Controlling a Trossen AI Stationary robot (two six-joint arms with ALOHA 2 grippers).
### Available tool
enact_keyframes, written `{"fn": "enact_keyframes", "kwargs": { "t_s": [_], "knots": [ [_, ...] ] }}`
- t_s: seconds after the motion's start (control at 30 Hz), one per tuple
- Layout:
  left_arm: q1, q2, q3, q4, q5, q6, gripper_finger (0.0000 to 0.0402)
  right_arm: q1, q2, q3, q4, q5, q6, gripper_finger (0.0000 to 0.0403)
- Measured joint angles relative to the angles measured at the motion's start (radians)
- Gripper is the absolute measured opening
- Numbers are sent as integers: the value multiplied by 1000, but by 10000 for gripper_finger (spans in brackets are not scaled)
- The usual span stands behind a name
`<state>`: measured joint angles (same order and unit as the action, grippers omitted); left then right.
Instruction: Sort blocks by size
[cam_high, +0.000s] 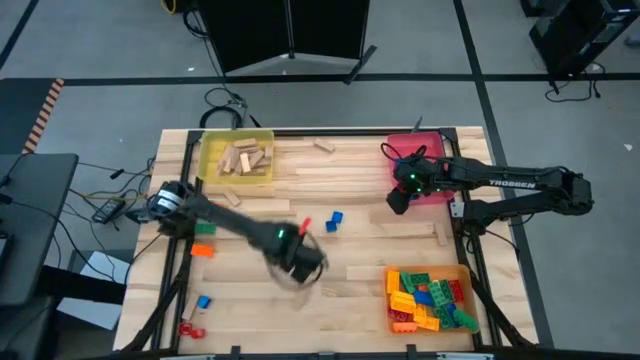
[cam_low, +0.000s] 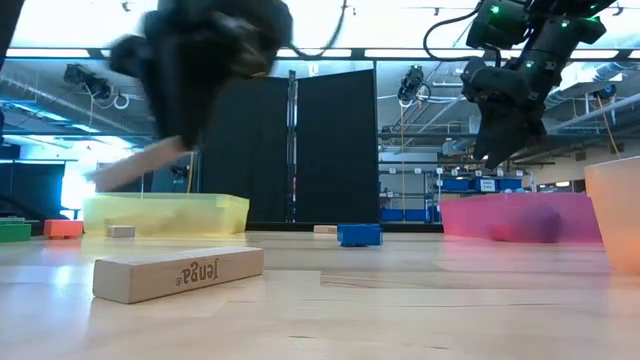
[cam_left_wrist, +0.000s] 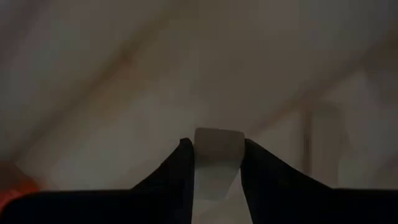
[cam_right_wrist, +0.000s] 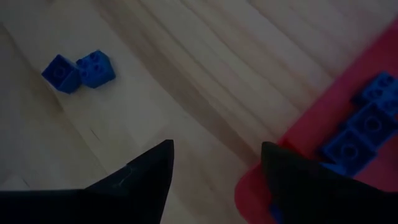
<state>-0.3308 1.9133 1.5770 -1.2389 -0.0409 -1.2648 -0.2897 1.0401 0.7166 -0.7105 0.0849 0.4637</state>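
My left fingers (cam_left_wrist: 214, 180) clamp a wooden block (cam_left_wrist: 216, 158); I should carry it level to the yellow tray (cam_high: 208, 150). My right fingers (cam_right_wrist: 214, 171) hang apart by the red tray (cam_right_wrist: 348, 99)

Overhead camera looks straight down on the pale wooden-plank table (cam_high: 350, 180); a table-level camera faces across it; wrist cameras hover close above.

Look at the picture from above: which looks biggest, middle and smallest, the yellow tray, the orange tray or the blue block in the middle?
1. Orange tray: biggest.
2. Yellow tray: middle.
3. Blue block: smallest.
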Motion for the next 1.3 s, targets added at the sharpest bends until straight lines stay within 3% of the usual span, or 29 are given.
{"fn": "enact_keyframes", "kwargs": {
  "t_s": [0.57, 0.83, 1.07, 1.3],
  "knots": [
    [632, -25, 57, -81, -59, 807, 105, 0, 0, 0, 3, 0, -37, 252],
    [879, -76, 59, -100, -148, 1106, 121, 0, 0, 0, 52, 1, 67, 252],
    [1053, -76, 20, -116, -151, 1288, 144, -1, 0, 0, 120, 79, 162, 250],
    [1151, -75, -25, -107, -199, 1362, 145, -1, 0, 0, 157, 87, 254, 248]
  ]
}}
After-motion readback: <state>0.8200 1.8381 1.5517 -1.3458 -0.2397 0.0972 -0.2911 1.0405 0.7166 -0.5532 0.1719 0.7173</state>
